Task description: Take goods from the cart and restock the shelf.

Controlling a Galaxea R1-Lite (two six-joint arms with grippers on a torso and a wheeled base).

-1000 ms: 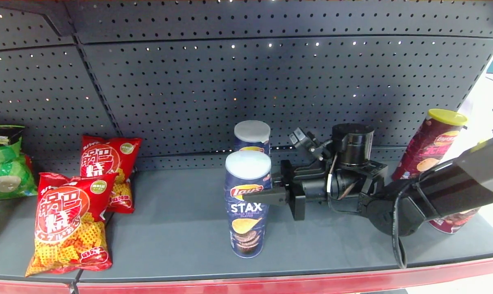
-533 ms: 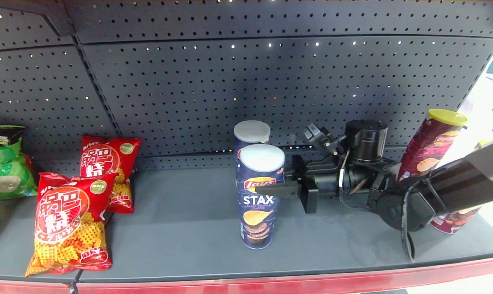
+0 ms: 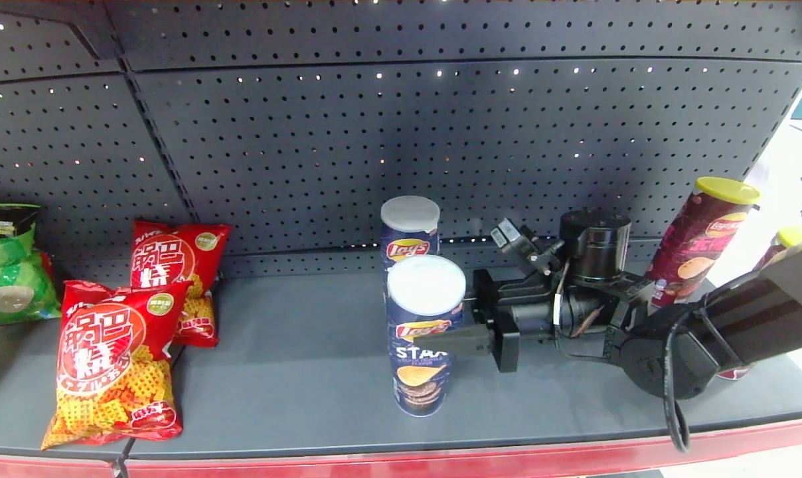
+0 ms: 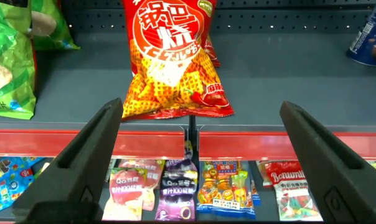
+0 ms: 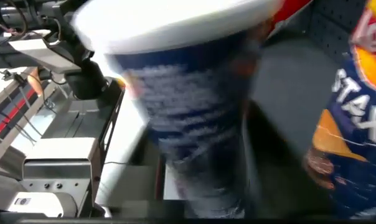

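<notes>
Our right jaws are opening around a blue chip can (image 3: pixel 425 335), at about mid-height from its right side. The can stands upright over the front half of the grey shelf (image 3: pixel 295 372), but we cannot tell whether its base touches the board. Just behind it, close to the pegboard (image 3: pixel 374 146), stands a second blue can (image 3: pixel 410 229) with a pale lid. Past our right arm (image 3: pixel 739 318), a maroon can (image 3: pixel 706 242) with a yellow lid stands near the pegboard. Well to the left, a front red bag (image 3: pixel 112 368) partly overlaps a rear red bag (image 3: pixel 178 279), and a green bag (image 3: pixel 9 272) sits at the far left end. Our left jaws are spread wide and grasp nothing. Their dark fingers (image 4: pixel 82 162) hang before the shelf's red front edge (image 4: pixel 250 143), facing the front red bag, with candy packets (image 4: pixel 225 186) on the level below.
</notes>
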